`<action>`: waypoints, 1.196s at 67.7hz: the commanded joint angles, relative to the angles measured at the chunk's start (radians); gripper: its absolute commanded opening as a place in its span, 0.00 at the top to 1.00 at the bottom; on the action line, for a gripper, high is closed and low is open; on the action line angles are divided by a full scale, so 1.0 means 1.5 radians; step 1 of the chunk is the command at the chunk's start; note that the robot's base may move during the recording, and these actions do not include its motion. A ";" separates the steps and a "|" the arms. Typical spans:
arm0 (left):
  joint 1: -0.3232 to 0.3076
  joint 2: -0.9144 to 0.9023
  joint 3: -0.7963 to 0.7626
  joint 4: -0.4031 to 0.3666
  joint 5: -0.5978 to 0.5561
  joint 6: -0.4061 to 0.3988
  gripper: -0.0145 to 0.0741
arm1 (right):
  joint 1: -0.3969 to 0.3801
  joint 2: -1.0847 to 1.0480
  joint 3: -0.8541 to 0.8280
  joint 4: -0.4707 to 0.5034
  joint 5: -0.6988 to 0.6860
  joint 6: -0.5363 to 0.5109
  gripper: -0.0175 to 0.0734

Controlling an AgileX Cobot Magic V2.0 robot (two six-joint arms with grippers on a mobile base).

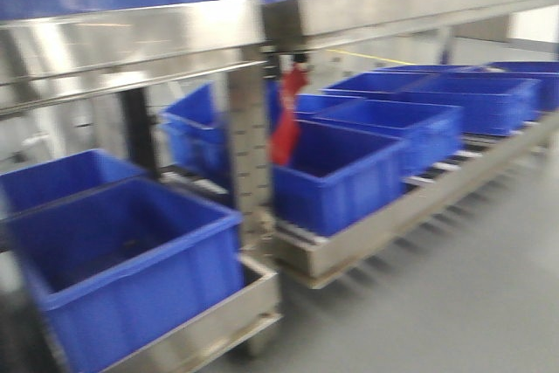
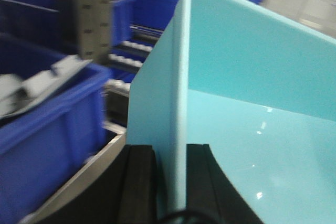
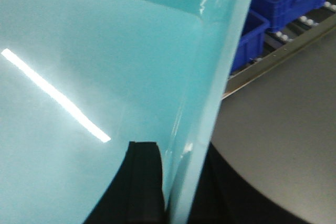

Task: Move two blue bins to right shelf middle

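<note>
Item: one pale turquoise plastic bin (image 2: pixel 252 56), glossy and smooth-walled, with rounded inner corners and a thin upright rim; ceiling light streaks across its inner face in the right wrist view (image 3: pixel 105 51). We see only a single shell and cannot tell whether a second one is nested in it. Position: carried off the shelving, gripped at two walls. The left gripper (image 2: pixel 173 182) has its black fingers (image 2: pixel 139 182) clamped on one wall, one pad inside and one outside. The right gripper (image 3: pixel 181 187) is clamped the same way on another wall. To the bin's left in the left wrist view we note a dark blue plastic bin (image 2: pixel 47 124) and a perforated steel upright (image 2: pixel 93 14); beyond its right wall lies grey floor (image 3: pixel 283 145). The front view, blurred, lists a steel shelving frame (image 1: pixel 249 128), dark blue bins on the lower roller tracks (image 1: pixel 349 172) and a red tag (image 1: pixel 286 124) hanging by the upright.
</note>
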 commanded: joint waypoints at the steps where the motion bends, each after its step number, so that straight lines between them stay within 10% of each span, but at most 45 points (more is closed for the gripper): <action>1: 0.004 -0.016 -0.011 -0.022 -0.067 -0.017 0.96 | -0.006 -0.005 -0.003 -0.030 0.011 -0.023 0.97; 81: 0.004 -0.016 -0.011 -0.022 -0.067 -0.017 0.96 | -0.006 -0.005 -0.003 -0.030 0.011 -0.023 0.97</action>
